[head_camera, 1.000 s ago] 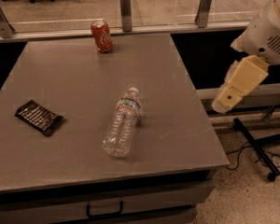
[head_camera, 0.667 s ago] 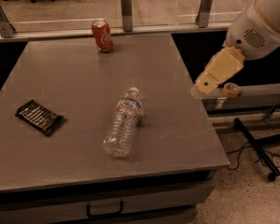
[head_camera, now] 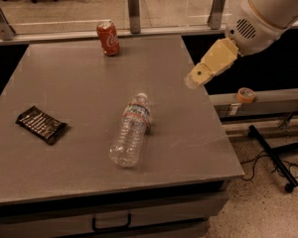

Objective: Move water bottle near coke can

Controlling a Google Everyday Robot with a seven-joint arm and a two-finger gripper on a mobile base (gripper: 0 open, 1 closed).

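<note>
The clear ribbed water bottle (head_camera: pixel 131 131) lies on its side near the middle of the grey table (head_camera: pixel 79 88), white cap pointing to the far right. The red coke can (head_camera: pixel 108 38) stands upright at the table's far edge, well apart from the bottle. My gripper (head_camera: pixel 194 80), a tan finger piece on a white arm, hangs over the table's right edge, right of and above the bottle, holding nothing.
A flat black snack wrapper (head_camera: pixel 41 124) lies at the table's left. A roll of tape (head_camera: pixel 246 94) sits on a ledge to the right. A railing with metal posts (head_camera: pixel 133 9) runs behind the table. Cables and a black stand leg (head_camera: pixel 270 157) lie on the floor at right.
My gripper and arm have moved left and inward, from off the table's right side to above its right edge. The bottle, can and wrapper have not moved.
</note>
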